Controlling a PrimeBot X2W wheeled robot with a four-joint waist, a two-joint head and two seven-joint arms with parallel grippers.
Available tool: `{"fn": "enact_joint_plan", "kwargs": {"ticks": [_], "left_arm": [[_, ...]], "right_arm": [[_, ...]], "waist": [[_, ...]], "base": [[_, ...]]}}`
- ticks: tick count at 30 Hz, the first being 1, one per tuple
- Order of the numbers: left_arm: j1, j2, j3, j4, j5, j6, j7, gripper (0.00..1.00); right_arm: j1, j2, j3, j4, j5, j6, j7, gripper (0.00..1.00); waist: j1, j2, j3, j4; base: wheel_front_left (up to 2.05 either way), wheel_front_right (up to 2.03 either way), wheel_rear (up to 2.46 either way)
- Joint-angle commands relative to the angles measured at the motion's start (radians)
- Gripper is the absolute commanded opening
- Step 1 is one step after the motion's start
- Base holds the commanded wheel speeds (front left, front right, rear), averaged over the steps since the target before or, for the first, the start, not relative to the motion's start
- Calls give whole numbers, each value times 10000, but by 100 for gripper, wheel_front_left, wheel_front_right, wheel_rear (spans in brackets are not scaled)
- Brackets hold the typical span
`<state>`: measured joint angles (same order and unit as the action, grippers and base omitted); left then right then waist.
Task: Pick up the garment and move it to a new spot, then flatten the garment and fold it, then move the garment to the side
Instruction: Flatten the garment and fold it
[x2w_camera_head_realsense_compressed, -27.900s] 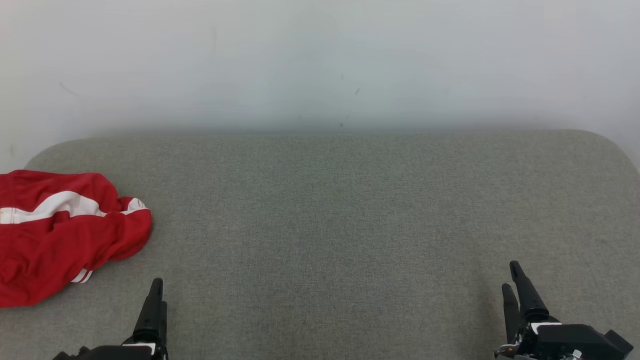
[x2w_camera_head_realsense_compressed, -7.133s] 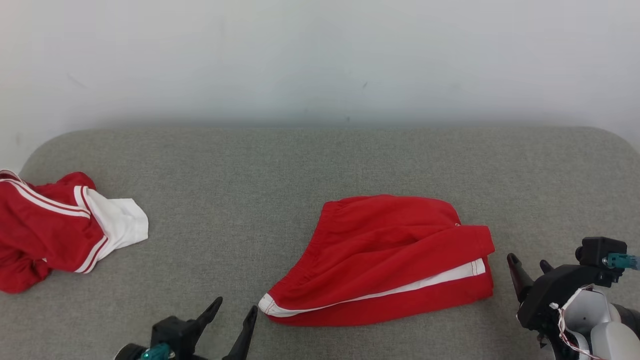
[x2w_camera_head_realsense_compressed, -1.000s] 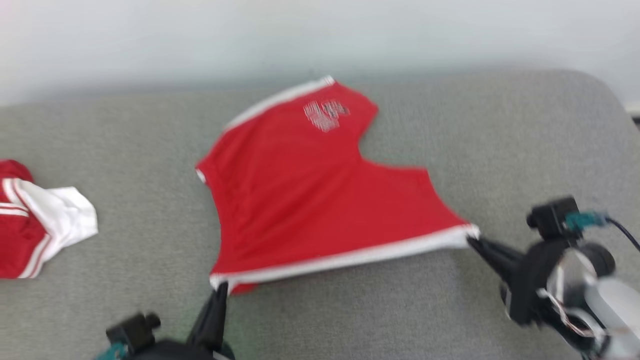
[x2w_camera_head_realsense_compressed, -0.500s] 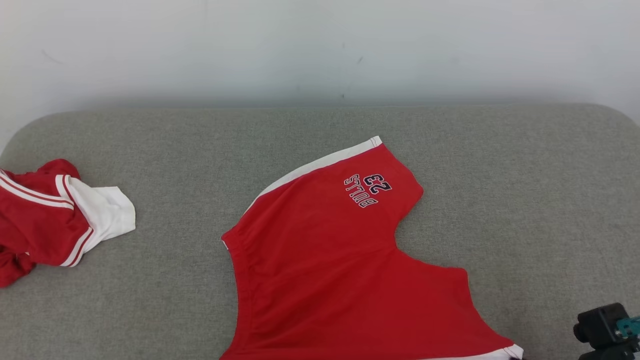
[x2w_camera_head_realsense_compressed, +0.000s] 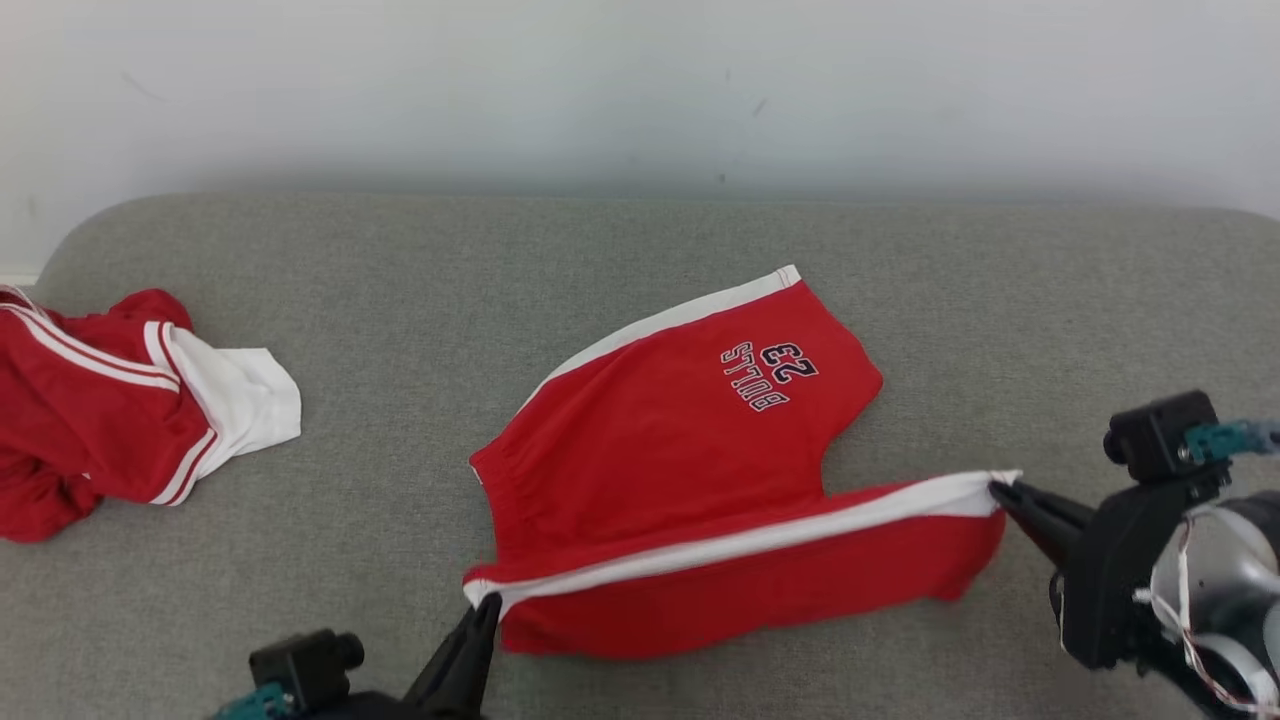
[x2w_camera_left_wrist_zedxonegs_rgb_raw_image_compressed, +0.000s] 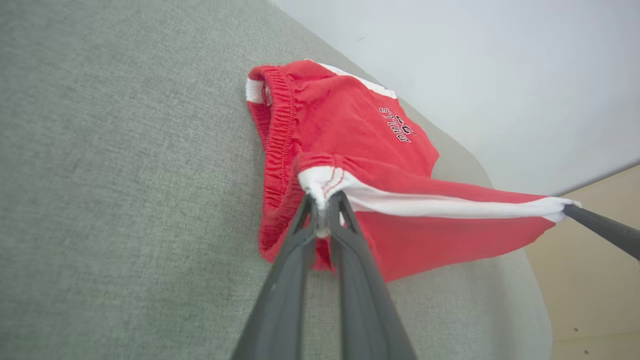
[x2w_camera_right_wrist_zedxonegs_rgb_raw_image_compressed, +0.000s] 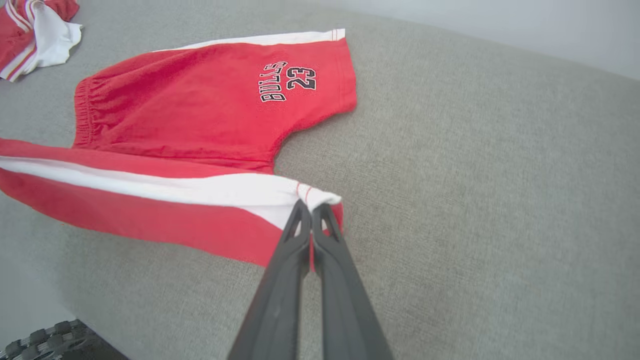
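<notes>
Garment, a pair of red shorts with white side stripes, is being held near the middle of a grey fabric surface, a little toward the robot's right. Its near edge is being lifted and stretched taut between two grippers, while the far leg, printed "BULLS 23" in dark letters, is lying flat on the surface. The waistband corner is being pinched by the left gripper, its two dark fingers being pressed together on the end of a white stripe. The hem corner at the other end of that stripe is being clamped by the right gripper, its fingers likewise closed on the cloth. The raised leg is hanging below the stripe, down toward the surface. A second red and white piece of clothing is lying crumpled at the far left of the surface, well apart from the garment. A pale wall is being seen behind.
</notes>
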<state>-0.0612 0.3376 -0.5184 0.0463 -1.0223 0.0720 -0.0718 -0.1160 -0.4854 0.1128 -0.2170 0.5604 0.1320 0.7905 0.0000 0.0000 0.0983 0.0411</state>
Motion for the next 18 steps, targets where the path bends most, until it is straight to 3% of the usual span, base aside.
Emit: {"fn": "enact_joint_plan", "kwargs": {"ticks": [1,10,18], "left_arm": [[-381,-123,-9,135,-14,62,75,0],[-2503,-950,52,1622,179,309,253,0],[-4134,-1645,-97,2860,276,304,483,0]], "right_arm": [[-472,-95,144,443,-59,-21,-232,0],[-3793,49,1645,4219,-111,-21,-2114,0],[-6015,-219,2774,6434,-135,-21,-3086,0]], "waist": [[0,0,111,181],[0,0,574,818],[0,0,1169,1312]], "base": [[0,0,0],[0,0,0],[0,0,0]]}}
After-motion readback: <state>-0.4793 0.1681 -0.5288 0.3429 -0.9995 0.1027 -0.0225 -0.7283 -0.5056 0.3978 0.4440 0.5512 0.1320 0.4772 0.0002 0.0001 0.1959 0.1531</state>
